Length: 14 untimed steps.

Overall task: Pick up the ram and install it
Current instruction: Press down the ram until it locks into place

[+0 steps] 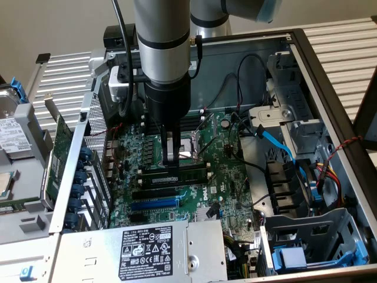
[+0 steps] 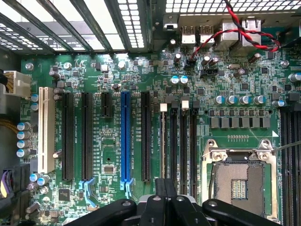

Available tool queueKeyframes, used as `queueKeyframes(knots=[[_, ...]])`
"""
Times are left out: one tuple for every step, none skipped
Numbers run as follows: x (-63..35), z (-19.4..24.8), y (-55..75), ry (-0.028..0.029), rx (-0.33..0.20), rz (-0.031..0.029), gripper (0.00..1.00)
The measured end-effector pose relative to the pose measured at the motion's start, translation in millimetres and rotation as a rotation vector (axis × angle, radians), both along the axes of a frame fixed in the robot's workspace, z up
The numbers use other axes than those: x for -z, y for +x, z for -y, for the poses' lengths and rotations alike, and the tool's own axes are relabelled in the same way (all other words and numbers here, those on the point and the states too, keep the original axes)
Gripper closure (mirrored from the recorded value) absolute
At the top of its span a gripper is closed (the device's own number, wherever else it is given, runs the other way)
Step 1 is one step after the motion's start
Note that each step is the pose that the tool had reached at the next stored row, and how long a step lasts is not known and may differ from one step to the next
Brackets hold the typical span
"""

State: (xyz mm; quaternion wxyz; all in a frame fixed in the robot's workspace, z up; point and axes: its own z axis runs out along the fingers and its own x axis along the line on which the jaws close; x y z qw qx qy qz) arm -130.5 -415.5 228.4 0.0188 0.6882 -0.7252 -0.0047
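Observation:
The ram (image 1: 189, 174) is a long green stick with black chips. It stands on edge in a memory slot on the motherboard (image 1: 235, 177), just in front of the CPU socket (image 1: 191, 148). In the wrist view the ram (image 2: 163, 141) shows edge-on as a thin line in the slot with a white end clip. My gripper (image 1: 172, 160) comes straight down onto the stick's middle. Its black fingers (image 2: 157, 197) are closed together at the ram's top edge (image 2: 164, 190) and hide the part beneath them.
More black memory slots (image 2: 183, 141) lie beside the ram, next to the open CPU socket (image 2: 240, 181). Expansion slots, one of them blue (image 2: 125, 136), fill the board. A power supply (image 1: 147, 247), a drive cage (image 1: 306, 236) and loose cables (image 1: 277, 144) crowd the case.

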Motion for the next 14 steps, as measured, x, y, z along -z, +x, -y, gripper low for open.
queueKeyframes(knots=[[0.2, 0.0, 0.0, 0.0001, 0.0, -0.0001, 0.9], [0.6, 0.0, 0.0, 0.0006, 0.0, 0.0003, 0.9], [0.9, 0.0, 0.1, 0.0008, 0.0, 0.0002, 0.9], [1.0, 0.0, 0.0, 0.0008, 0.0, 0.0, 0.9], [1.1, 0.0, 0.0, 0.0011, 0.0, -0.0002, 0.9], [1.2, 0.0, 0.0, 0.0019, 0.0, -0.0002, 0.9], [1.4, -0.1, -0.1, 0.0035, 0.0, -0.0003, 0.9], [1.5, -0.1, -0.1, 0.0047, 0.0, 0.0, 0.9], [1.6, -0.1, -0.1, 0.0059, 0.0, 0.0, 0.9], [1.6, 0.0, -0.1, 0.0066, 0.0, -0.0001, 0.9], [1.6, 0.0, 0.0, 0.0072, 0.0, -0.0004, 0.9], [1.5, 0.0, 0.0, 0.0073, 0.0, -0.0009, 0.9], [0.8, -0.1, 0.0, 0.0081, 0.0, -0.0008, 0.9], [-1.1, -0.2, 0.0, 0.009, 0.0, -0.0007, 0.9]])
